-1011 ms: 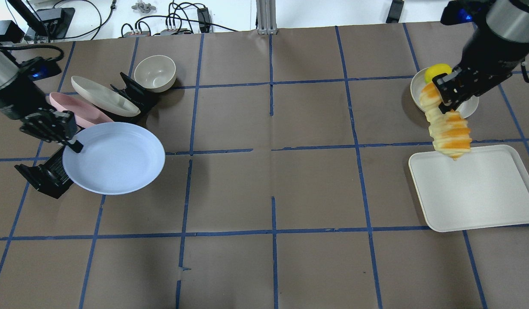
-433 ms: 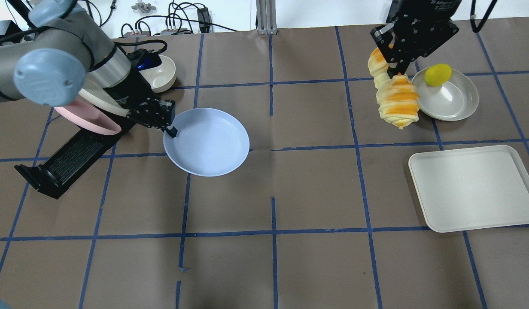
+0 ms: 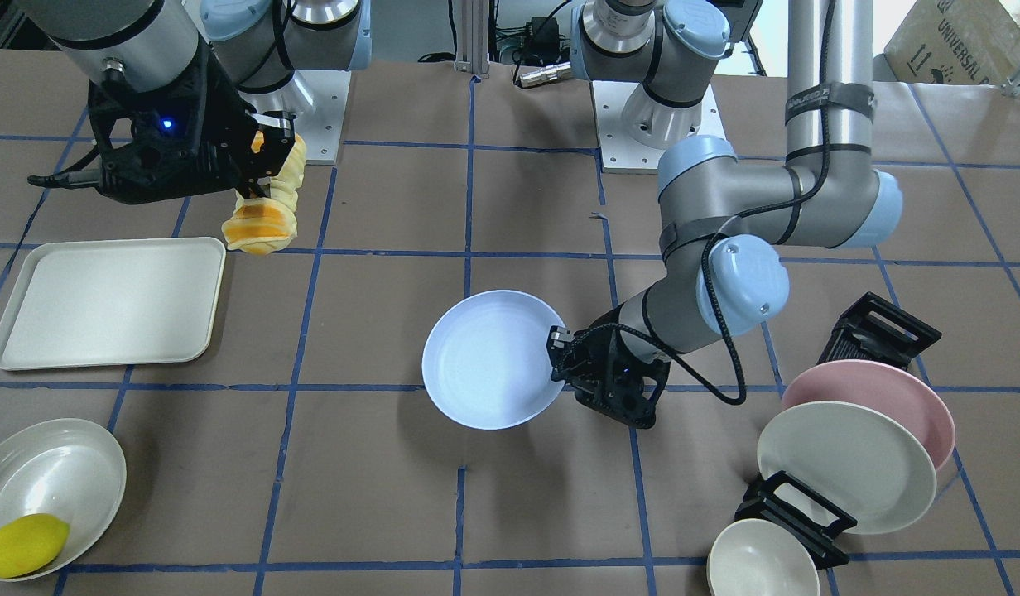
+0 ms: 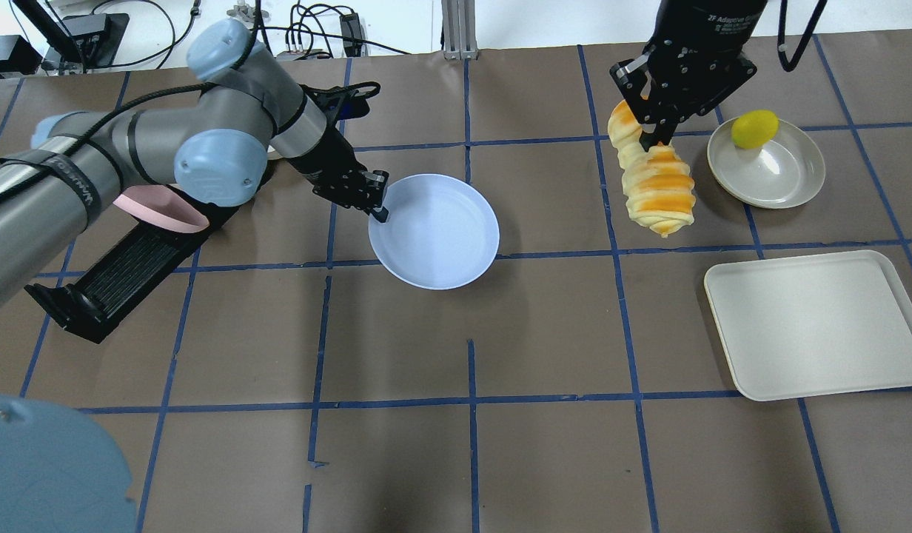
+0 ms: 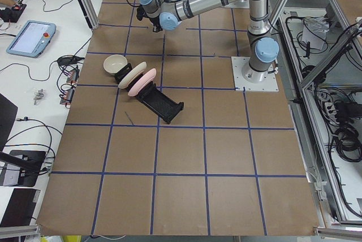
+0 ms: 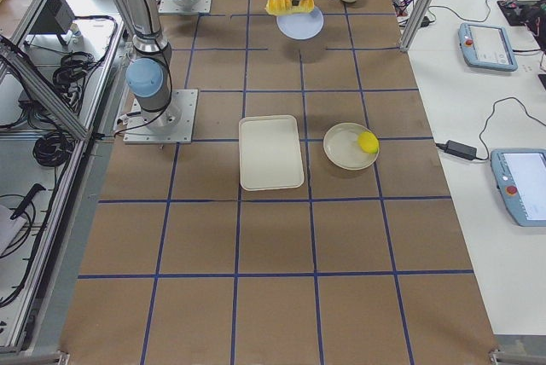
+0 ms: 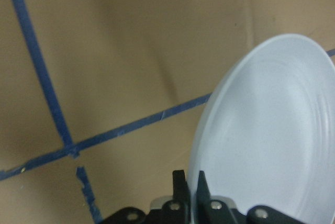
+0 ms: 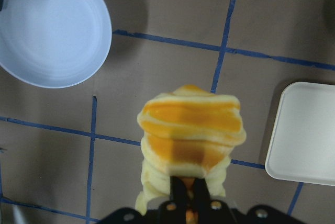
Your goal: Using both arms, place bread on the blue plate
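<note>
The left arm reaches in over the dish rack and the pink plate. Its jaws are pressed together on the near left rim of the blue plate. In the left wrist view the rim runs straight down between the two fingers. The plate sits near the middle of the surface, and the shadow offset beneath it suggests it is carried a little above the paper rather than resting on it.

Well to the right of the plate hangs the bread. The right arm pinches it around its middle, with bread on both sides of the jaws. The loaf lies roughly level in them, clear of the surface. It hangs between the plate and the grey bowl that holds the lemon. The cream tray lies nearer the camera, on the right.

By my reading, both pick-ups are done and each arm has its item in hand. What remains is bringing the bread over the plate, lowering it so its length lies inside the rim, and letting go. The plate must either be held level or be set down first.
</note>
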`<state>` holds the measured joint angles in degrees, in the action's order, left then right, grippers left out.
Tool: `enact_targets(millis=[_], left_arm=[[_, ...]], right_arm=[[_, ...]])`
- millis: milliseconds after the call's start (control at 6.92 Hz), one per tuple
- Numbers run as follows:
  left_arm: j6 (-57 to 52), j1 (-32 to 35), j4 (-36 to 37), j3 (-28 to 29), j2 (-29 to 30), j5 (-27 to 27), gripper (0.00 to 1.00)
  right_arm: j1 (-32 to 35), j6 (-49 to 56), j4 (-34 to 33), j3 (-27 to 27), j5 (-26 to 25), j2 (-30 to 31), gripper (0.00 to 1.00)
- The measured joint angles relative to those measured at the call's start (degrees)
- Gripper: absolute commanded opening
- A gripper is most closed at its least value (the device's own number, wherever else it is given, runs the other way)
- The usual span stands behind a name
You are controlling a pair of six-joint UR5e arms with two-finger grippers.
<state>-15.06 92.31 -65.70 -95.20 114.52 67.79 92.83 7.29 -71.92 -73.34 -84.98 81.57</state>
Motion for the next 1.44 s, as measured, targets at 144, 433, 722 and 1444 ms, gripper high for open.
enact_targets(millis=[144, 433, 722, 1444], left_arm=[[1.25, 1.4, 4.0, -0.1, 2.06, -0.56, 0.14], [2.64, 3.2, 8.46, -0.29, 4.59, -0.7, 0.89], [2.89, 2.96, 8.93, -0.15, 4.65, -0.46, 1.0], [2.5, -4.37, -9.23, 1.55, -12.53, 16.39, 1.0]], right_arm=[[0.12, -0.65, -0.9, -2.04, 1.39, 0.05, 0.02], [0.36, -1.28, -7.13, -9.09, 3.35, 0.57, 0.02], [3.3, -5.92, -24.5, -20.76, 5.79, 0.55, 0.02], [11.25, -16.29, -63.16, -31.96, 6.46, -11.54, 0.02]])
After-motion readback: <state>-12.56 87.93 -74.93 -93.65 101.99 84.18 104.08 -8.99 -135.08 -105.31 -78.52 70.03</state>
